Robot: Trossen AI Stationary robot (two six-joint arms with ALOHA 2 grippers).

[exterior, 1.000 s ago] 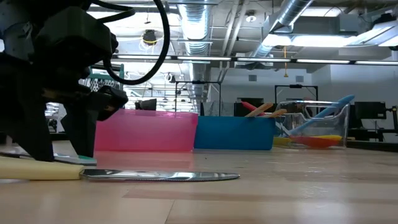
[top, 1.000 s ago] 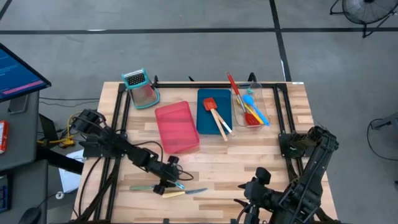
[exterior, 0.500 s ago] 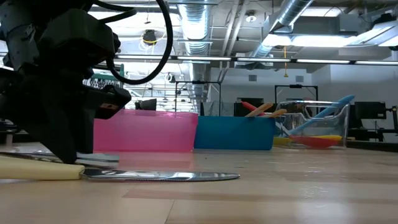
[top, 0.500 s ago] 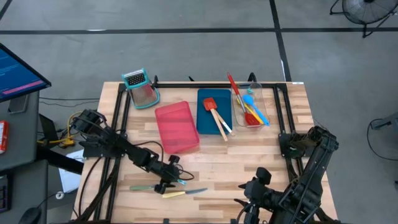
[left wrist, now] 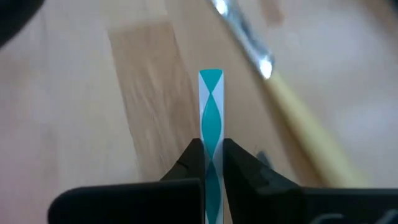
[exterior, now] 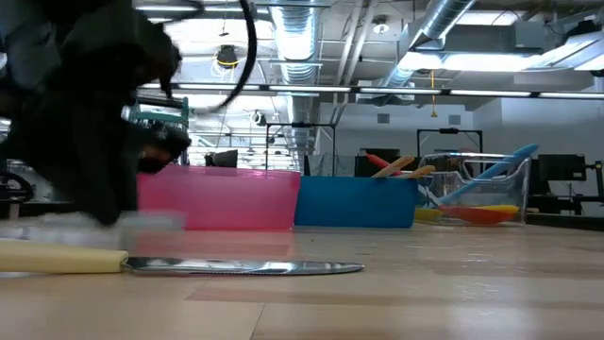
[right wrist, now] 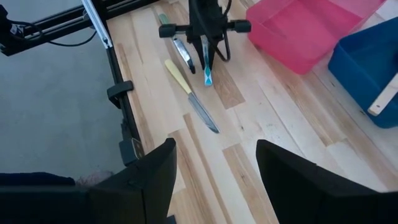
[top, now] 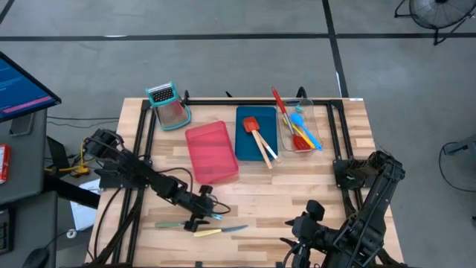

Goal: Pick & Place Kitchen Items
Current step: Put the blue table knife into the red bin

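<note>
Your teal-handled knife [left wrist: 211, 118] sits pinched edge-on between the left gripper [top: 199, 217] jaws, which are clamped tight on it, just above the tabletop [top: 260, 201] near its front edge. Just beside it lie a yellow-handled knife [top: 219, 231] and a green-handled knife [top: 169, 224]. Your right gripper [right wrist: 211, 180] waits at the front, jaws about half open.
</note>
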